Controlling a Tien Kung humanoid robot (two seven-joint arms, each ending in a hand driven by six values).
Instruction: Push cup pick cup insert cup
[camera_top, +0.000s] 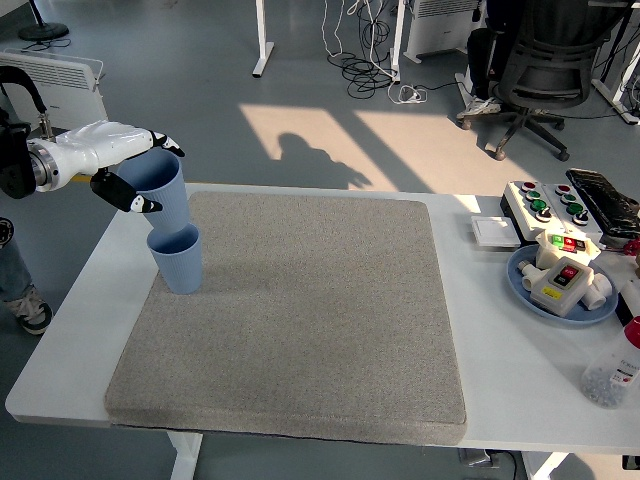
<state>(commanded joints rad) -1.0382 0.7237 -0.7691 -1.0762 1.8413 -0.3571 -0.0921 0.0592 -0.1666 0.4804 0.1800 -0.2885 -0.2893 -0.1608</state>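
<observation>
Fingers (150, 137) of the left hand (125, 165) are wrapping around a blue cup (163, 195), thumb on the near side and the others on the far side, gripping it just under the rim; the white forearm is reaching in from the picture's left edge, level above the table (480, 330). The held cup is hanging upright in the air, directly over a second cup (177, 260), its base looking to be just inside or at the second cup's mouth, though how deep is hard to tell; the second cup is standing upright on the grey mat (300, 310), near the mat's far left corner. To the right of the mat, well apart from the cups, a white square pad (494, 232) is lying on the table; beyond it a box of coloured buttons (545, 205) is sitting near the far right edge; nearer than that box a blue plate (520, 285) is carrying white parts; a clear bottle (612, 372) is standing at the right edge.
</observation>
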